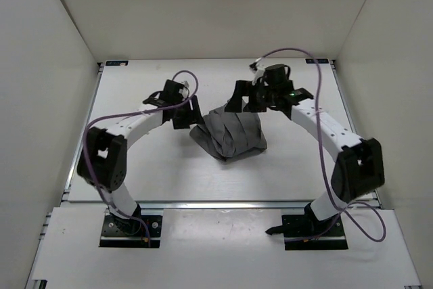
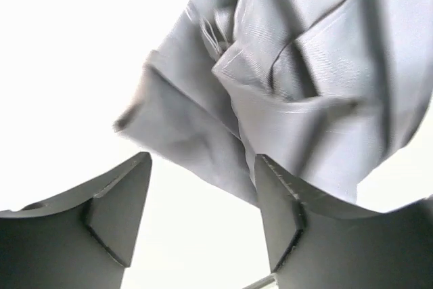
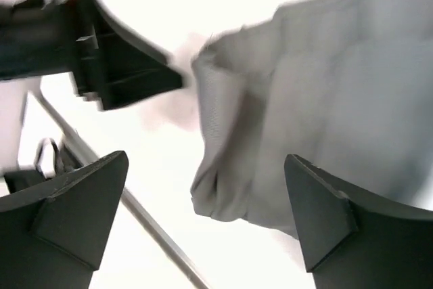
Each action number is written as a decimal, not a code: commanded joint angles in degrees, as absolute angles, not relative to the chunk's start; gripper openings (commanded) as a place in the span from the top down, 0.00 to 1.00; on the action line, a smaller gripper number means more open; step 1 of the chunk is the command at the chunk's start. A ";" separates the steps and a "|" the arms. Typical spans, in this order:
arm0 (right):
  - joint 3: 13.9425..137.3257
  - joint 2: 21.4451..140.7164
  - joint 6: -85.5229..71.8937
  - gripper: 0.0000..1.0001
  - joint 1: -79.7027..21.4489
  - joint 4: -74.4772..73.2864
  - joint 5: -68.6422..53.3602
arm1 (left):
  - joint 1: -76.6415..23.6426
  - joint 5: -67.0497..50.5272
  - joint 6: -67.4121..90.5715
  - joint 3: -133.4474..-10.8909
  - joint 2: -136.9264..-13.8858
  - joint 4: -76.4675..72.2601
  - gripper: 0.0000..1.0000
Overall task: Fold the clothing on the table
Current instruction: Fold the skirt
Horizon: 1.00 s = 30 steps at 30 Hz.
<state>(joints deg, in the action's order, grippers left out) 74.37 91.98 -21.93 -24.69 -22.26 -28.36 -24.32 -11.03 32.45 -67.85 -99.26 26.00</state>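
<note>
Top external: clothing between left gripper and right gripper.

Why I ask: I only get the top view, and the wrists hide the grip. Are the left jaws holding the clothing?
Observer: No. In the left wrist view the left jaws stand open; the clothing is bunched just beyond them, with nothing clamped between them.
Operator: And the right jaws?
Observer: The right wrist view shows them wide open too. The clothing lies ahead of them, off to one side, not pinched.
Operator: Does the fabric lie flat?
Observer: No. Up close in the left wrist view it is crumpled, pleats overlapping, on the white table.
</note>
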 commanded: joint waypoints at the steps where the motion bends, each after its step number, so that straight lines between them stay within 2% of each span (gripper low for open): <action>1: 73.75 83.78 -23.73 0.05 -20.67 -20.04 -25.32 | -20.67 -8.52 28.92 -66.36 -89.59 29.18 0.24; 2: 71.30 82.45 -23.21 0.18 -19.44 -19.60 -24.27 | -20.65 -9.22 28.39 -65.66 -87.39 28.92 0.24; 3: 68.84 81.83 -22.94 0.24 -17.94 -19.51 -23.13 | -20.74 -9.58 28.48 -65.05 -86.15 28.57 0.26; 4: 66.56 81.65 -22.94 0.40 -17.15 -19.95 -23.20 | -21.26 -10.19 28.48 -65.04 -84.57 27.35 0.34; 5: 66.19 81.74 -23.03 0.59 -15.75 -20.13 -23.38 | -22.84 -9.67 28.48 -64.69 -83.77 26.99 0.46; 6: 64.79 81.74 -22.77 0.65 -14.78 -20.82 -23.99 | -23.46 -9.58 28.56 -65.12 -83.50 26.90 0.49; 7: 64.25 82.17 -22.94 0.78 -14.24 -20.92 -24.17 | -24.60 -10.71 28.74 -65.30 -83.06 25.33 0.56; 8: 63.55 82.87 -22.33 0.91 -14.15 -21.44 -24.00 | -26.18 -11.68 29.00 -64.69 -83.23 23.49 0.69; 9: 62.94 83.14 -21.72 0.95 -13.98 -21.79 -23.12 | -26.80 -12.65 29.87 -64.17 -83.23 21.38 0.76; 10: 62.41 83.58 -21.27 1.00 -13.97 -21.97 -22.59 | -28.29 -13.79 30.32 -63.73 -83.41 19.97 0.88; 11: 62.23 84.19 -20.83 1.00 -14.58 -21.36 -22.41 | -29.61 -14.32 30.84 -63.89 -83.84 17.86 0.96; 12: 62.05 84.46 -20.48 1.00 -15.11 -21.27 -22.50 | -30.40 -14.50 31.20 -63.90 -84.80 16.28 1.00; 20: 62.22 90.95 -21.44 1.00 -16.95 -16.00 -26.37 | -35.94 -16.71 32.78 -68.47 -95.87 10.11 1.00; 26: 66.00 97.64 -19.69 0.99 -16.88 -17.57 -26.02 | -37.45 -1.78 30.32 -67.33 -100.11 14.41 1.00; 30: 66.70 99.66 -18.55 1.00 -16.17 -17.31 -26.10 | -34.03 -0.09 29.97 -64.87 -97.92 16.61 1.00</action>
<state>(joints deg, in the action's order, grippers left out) 63.92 99.42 -20.34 -16.73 -18.81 -25.80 -36.67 -4.95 30.89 -65.87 -101.67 15.09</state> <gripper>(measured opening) 0.002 0.024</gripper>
